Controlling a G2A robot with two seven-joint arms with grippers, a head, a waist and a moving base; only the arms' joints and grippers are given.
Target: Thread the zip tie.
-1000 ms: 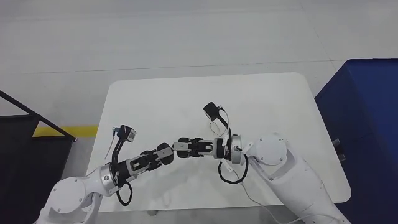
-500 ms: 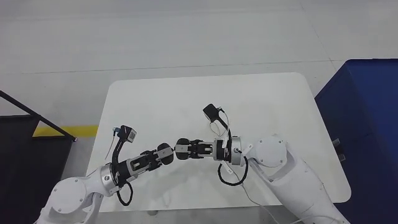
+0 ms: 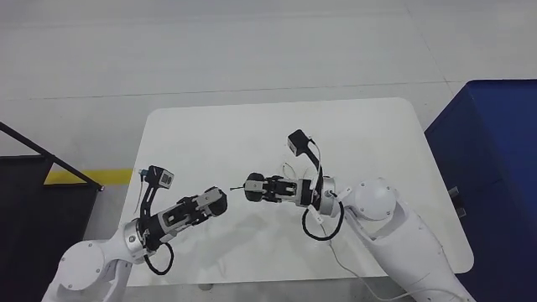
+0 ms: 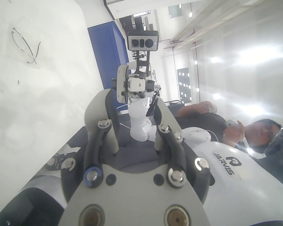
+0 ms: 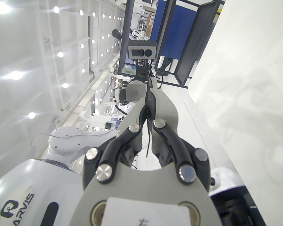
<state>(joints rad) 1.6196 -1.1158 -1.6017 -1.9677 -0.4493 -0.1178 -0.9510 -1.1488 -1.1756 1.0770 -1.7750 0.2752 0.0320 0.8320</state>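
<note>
Zip tie (image 5: 148, 139): thin black strip held above the tabletop (image 3: 361, 134), near its front edge. Left gripper (image 4: 132, 99), fingers spread and empty, faces the strip, having just let go of it to the right gripper. Right gripper (image 5: 148, 95) is pinched tight on the strip to steady it.

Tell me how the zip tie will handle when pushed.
Probably springy rather than limp: the zip tie is a thin black strip, and its free end juts out straight from the shut right gripper. Likely very light, so a push at the tip would probably bend it aside.
</note>
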